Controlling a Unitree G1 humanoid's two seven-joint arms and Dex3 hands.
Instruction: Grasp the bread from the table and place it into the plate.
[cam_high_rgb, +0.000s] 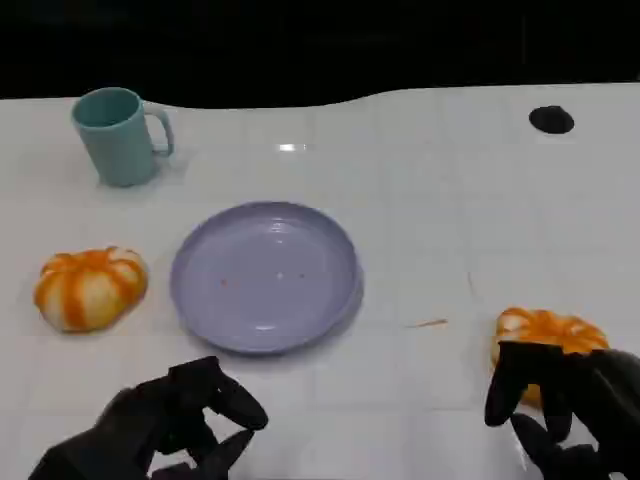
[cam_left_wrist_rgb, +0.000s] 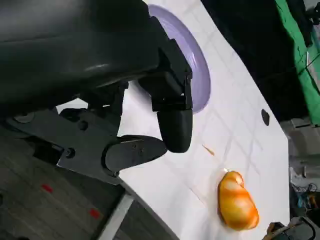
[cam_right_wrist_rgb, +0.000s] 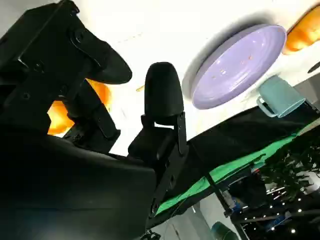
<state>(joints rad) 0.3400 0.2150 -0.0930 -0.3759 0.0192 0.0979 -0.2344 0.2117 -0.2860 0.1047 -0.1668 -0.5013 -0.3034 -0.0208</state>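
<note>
Two orange-and-white bread rolls lie on the white table. One bread sits left of the lavender plate. The other bread lies at the right, and my right hand hovers right at its near side, fingers apart and curved over it, hiding its front. In the right wrist view this bread shows orange behind the fingers, with the plate beyond. My left hand hovers in front of the plate, holding nothing. The left wrist view shows its fingers, the plate and the right-side bread.
A teal mug stands at the back left, also seen as the mug past the plate. A small black round hole marks the table's far right. A thin orange scrap lies between plate and right bread.
</note>
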